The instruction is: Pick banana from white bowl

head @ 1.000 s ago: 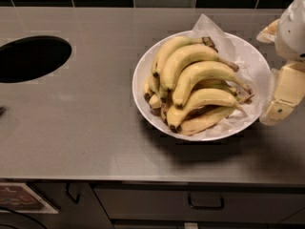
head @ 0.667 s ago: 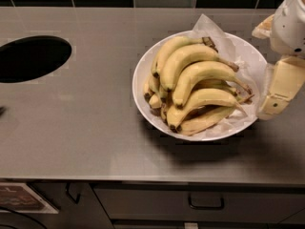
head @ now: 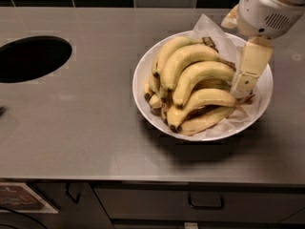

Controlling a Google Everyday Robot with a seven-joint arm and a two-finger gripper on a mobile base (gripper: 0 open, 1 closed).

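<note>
While the claw (head: 243, 81), open or shut I cannot tell, hangs over the bowl (head: 137, 78), the banana (head: 205, 73) beside it lies unpicked.

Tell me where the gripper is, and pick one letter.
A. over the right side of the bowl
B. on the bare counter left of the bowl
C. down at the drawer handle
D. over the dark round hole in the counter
A: the gripper hangs over the right side of the bowl, close to the bananas.
</note>
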